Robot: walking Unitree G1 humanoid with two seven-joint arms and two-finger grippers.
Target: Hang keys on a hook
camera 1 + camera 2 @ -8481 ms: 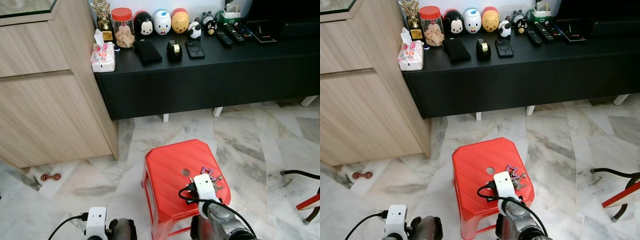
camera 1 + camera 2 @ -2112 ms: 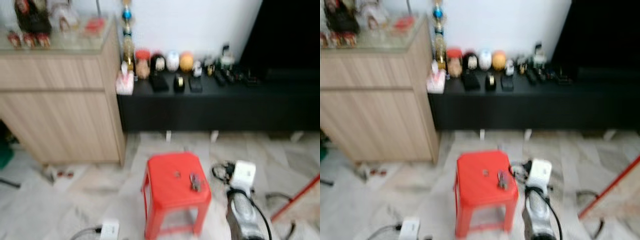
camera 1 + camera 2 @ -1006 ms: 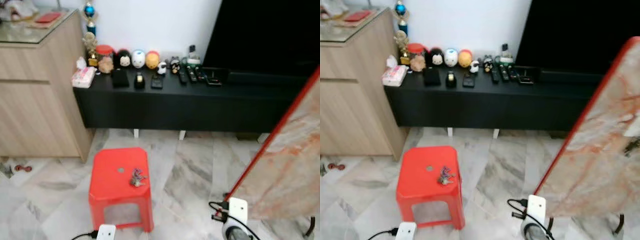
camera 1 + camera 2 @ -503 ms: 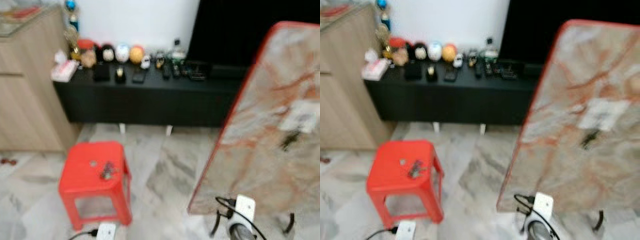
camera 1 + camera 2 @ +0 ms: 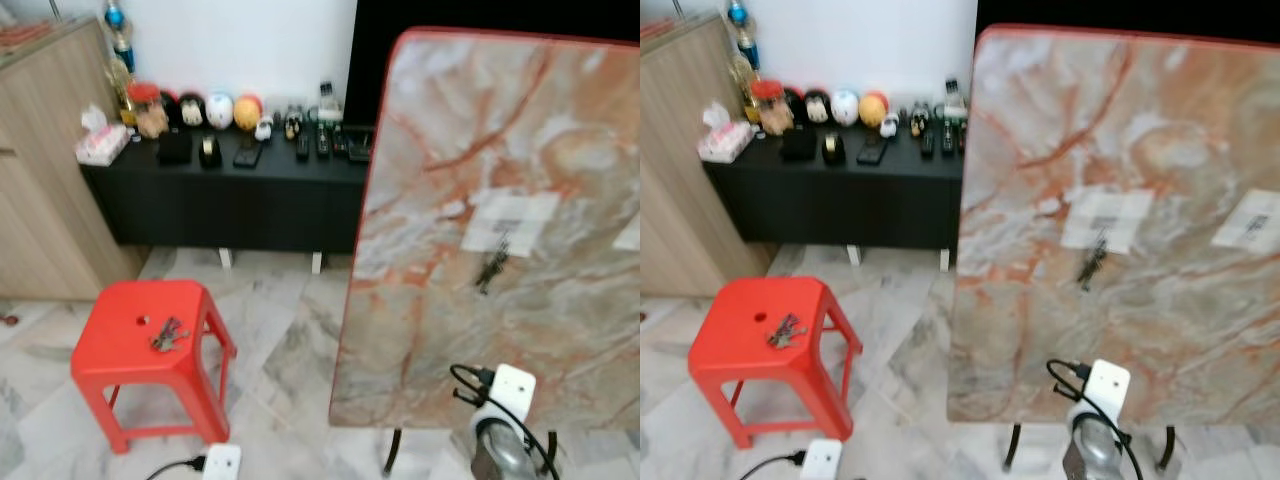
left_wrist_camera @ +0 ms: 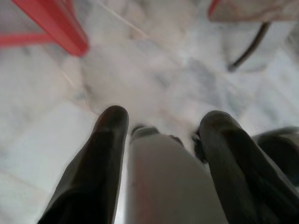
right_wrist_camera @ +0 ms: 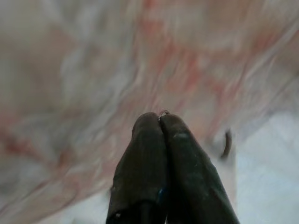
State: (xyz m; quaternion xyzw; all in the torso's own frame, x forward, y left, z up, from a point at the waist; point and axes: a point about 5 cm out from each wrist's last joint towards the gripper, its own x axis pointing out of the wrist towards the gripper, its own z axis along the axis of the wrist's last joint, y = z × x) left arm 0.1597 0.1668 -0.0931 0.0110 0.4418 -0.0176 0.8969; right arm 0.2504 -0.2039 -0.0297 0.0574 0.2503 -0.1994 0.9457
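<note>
A bunch of keys (image 5: pixel 167 335) was seen lying on top of a red stool (image 5: pixel 110 372), just beside the small hole in its seat. Behind the stool, a black cabinet (image 5: pixel 240 205) was lined with round toy heads, a tape roll and remotes. To the right of the stool, across a strip of bare marble floor (image 5: pixel 280 350), a marble board (image 5: pixel 500 240) with a red edge was stood upright, bearing pale labels whose writing could not be read and a small bunch of hanging keys. The left gripper (image 6: pixel 161 128) was held low by the stool's leg, fingers spread apart. The right gripper (image 7: pixel 160 122) was pointed at the board, its fingers pressed together on a small metal ring (image 7: pixel 164 113).
</note>
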